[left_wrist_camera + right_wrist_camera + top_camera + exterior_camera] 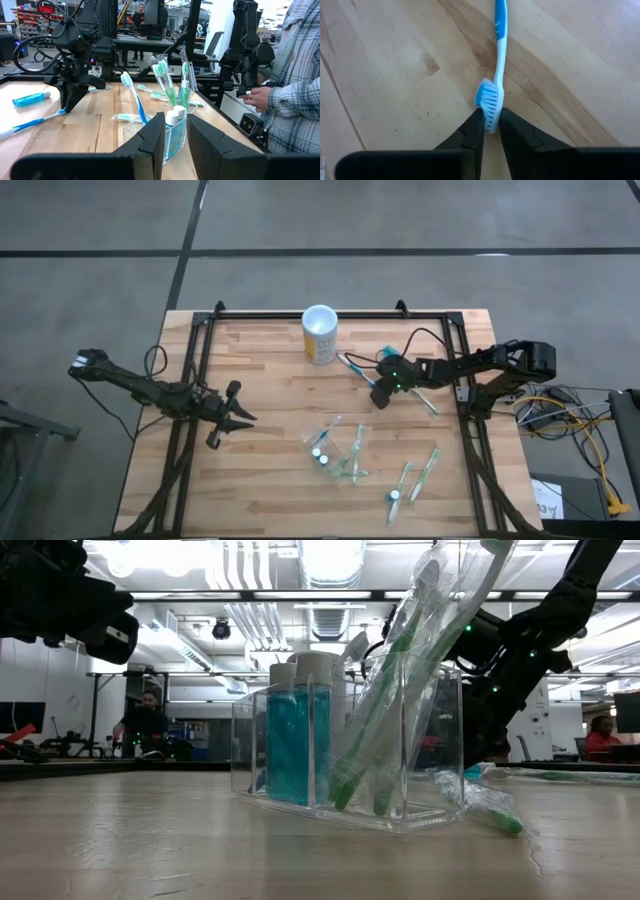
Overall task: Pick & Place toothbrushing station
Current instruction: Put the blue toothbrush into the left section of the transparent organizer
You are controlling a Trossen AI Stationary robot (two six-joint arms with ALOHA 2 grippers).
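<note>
The toothbrushing station, a clear plastic holder [336, 456], stands on the table's near middle. It holds two blue-filled bottles [297, 730] and several green toothbrushes [400, 690]; it also shows in the left wrist view [161, 131]. My left gripper [236, 420] is open and empty, to the holder's left, pointing at it. My right gripper [380, 396] is just right of the table's middle, pointing down, shut on a blue-and-white toothbrush [498, 60] that lies on the table. My right gripper pinches the bristle head end [491, 107] of the blue-and-white toothbrush between its two fingertips. The fingers come from above, pointing down. The handle [30, 125] runs away from the fingers along the wood and lies on the table.
A white canister with a yellow patch on its label stands at the far middle. A blue tube [31, 98] lies by the right gripper. Wrapped green toothbrushes [412, 480] lie at the near right. A person in a plaid sleeve [295, 90] stands beyond the table's near side.
</note>
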